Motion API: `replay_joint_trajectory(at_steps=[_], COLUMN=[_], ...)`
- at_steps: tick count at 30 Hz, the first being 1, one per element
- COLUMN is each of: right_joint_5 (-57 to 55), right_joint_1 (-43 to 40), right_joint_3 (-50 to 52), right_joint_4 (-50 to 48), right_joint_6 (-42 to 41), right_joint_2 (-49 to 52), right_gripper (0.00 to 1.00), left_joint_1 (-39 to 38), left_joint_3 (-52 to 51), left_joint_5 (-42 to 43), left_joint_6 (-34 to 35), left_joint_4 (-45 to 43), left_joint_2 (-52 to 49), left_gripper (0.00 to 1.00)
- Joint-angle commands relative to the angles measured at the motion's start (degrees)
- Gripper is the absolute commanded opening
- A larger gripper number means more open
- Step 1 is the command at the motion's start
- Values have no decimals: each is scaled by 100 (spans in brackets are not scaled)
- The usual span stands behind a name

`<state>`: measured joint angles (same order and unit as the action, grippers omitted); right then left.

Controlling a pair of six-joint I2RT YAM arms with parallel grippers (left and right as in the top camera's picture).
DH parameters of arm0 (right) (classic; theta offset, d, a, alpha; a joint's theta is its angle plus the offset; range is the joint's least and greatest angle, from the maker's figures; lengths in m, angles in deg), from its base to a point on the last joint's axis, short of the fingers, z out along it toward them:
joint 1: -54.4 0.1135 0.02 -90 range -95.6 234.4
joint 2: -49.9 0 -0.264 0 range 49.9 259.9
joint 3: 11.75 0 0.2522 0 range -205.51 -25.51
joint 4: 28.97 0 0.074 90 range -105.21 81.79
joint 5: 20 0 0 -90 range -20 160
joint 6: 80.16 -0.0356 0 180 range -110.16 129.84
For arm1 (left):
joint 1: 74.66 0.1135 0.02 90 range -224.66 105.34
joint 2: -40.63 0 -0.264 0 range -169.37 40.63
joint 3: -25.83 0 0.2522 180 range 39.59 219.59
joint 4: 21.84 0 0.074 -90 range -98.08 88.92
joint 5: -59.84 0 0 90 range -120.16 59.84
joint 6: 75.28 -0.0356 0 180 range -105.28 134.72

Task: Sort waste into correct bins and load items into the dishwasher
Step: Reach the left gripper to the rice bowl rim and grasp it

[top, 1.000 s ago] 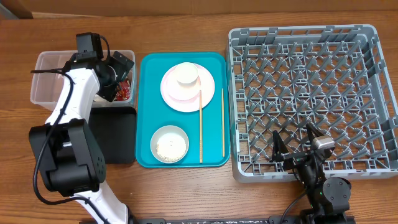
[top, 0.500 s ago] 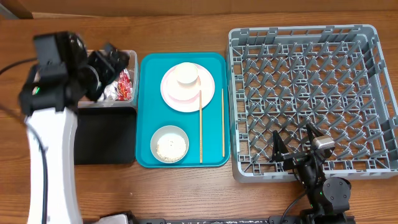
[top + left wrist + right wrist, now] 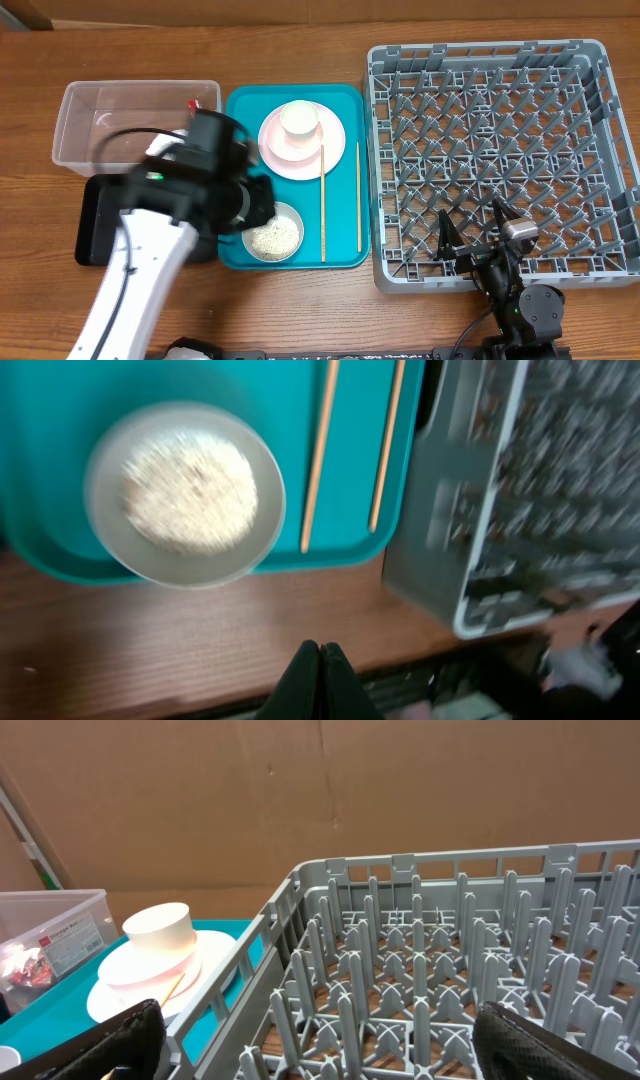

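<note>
Left jaws: pressed together, holding nothing, near rice bowl (image 3: 185,490).
Right jaws: spread wide, empty, at near wall of dish rack (image 3: 485,55).
Rice bowl: on teal tray (image 3: 240,140), beside chopsticks (image 3: 322,200).
Cup (image 3: 299,120): on plate (image 3: 285,155), same tray.
Wrapper (image 3: 70,932): inside clear tub (image 3: 100,130).

L arm (image 3: 140,262), blurred, seems white w/ blk joints & cable; R arm (image 3: 522,300) blk, silver cap.
</note>
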<state>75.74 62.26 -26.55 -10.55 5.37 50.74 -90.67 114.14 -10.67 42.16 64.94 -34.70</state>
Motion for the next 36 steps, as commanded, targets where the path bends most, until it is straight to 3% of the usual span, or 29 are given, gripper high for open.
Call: replay_joint_trajectory(at_steps=[1,7,13,24,36], right_joint_5=[-11,-11,-11,-11,-11], right_joint_1=[-22,-22,-22,-22,-22], right_joint_3=[59,59,59,59,59], right_joint_4=[-28,-28,-28,-28,-28], right_joint_6=[0,0,0,0,0], right_joint_2=[-46,-46,-46,-46,-46], right_gripper=[100,100,100,100,100], left_joint_1=[-872,-1897,-2605,-2710,-2708], left_joint_3=[-656,-1233,-1469,-1471,-1471], left_joint_5=[-525,-1521,-2470,-3394,-3591], left_joint_6=[577,1200,1250,1458,1451], left_joint_4=[-422,-940,-1502,-2033,-2225], left_joint_2=[-74,-411,-1008,-1633,-2166], left_gripper=[6,16,22,31,29])
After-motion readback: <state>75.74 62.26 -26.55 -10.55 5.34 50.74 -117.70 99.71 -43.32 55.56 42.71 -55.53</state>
